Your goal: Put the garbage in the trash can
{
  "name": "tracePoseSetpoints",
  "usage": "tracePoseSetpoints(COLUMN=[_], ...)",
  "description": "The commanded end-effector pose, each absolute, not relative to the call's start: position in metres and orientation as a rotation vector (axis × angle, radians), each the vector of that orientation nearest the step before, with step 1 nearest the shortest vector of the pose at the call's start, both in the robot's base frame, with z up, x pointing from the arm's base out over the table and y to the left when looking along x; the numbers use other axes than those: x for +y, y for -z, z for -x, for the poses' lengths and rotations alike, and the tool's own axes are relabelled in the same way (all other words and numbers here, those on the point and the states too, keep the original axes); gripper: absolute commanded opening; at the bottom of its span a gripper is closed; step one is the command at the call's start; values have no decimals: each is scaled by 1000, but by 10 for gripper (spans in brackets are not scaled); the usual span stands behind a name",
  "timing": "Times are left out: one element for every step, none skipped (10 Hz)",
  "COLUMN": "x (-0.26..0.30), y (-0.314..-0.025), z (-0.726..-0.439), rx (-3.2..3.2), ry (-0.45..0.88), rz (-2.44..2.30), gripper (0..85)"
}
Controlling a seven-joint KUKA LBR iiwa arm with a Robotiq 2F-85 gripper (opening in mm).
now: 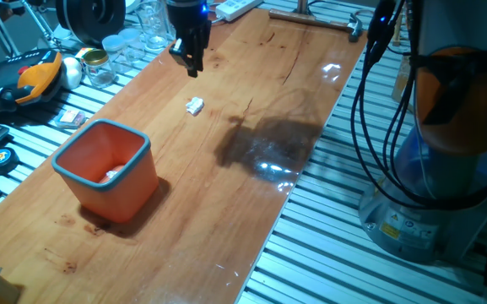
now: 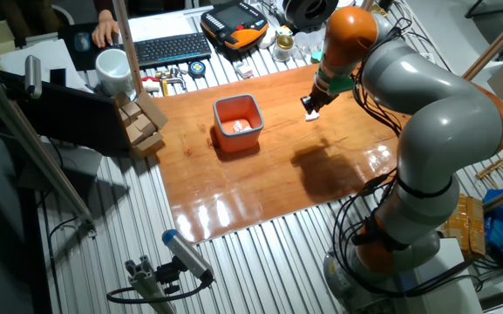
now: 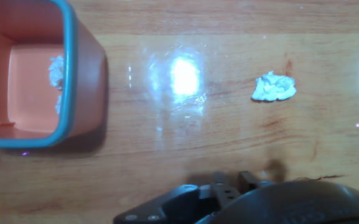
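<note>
One white crumpled scrap [image 1: 195,105] left on the wooden bench [image 1: 251,203], at 1 o'clock from the orange bin [image 1: 108,169]. Tool [image 1: 188,57] raised above, empty; finger spread unclear.

You are looking at a wooden counter [image 1: 226,169], a reddish-brown board with dark grain streaks, laid on a bed of ribbed metal slats [image 1: 327,253]. Overhead light glares off the glossy wood in bright patches [image 1: 273,165], and a dark shadow [image 1: 268,139] falls beside them. At the far edge you see clear glass jars [image 1: 129,46] and a hammer [image 1: 315,17]. From the other fixed view, your surroundings hold a black keyboard [image 2: 168,48], a white mug [image 2: 112,68], small wooden blocks [image 2: 142,122] stacked at the board's corner, and a slanted metal pole [image 2: 37,161] over the slats.
</note>
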State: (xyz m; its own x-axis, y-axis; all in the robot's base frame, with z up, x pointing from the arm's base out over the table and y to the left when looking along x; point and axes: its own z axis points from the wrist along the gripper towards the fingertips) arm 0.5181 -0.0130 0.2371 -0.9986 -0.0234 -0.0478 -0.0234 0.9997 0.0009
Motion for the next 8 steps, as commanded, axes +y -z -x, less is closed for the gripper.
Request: tracePoseSetpoints(x=[-15,-17,-20,-24,-27,-32,-39,-47], y=[-235,-232,-228,-224,-218,-211,-201,-194], z=[-521,-524,-526,-528,-529,-530,-530,-532], rx=[3093,3092,3089,3087,3087,3081,3069,3064], ry=[-2,-2,3,5,-4,-4,-3,-3], rz=[36,29,27,29,34,41,48,55], gripper=[0,0,0,0,0,0,0,0])
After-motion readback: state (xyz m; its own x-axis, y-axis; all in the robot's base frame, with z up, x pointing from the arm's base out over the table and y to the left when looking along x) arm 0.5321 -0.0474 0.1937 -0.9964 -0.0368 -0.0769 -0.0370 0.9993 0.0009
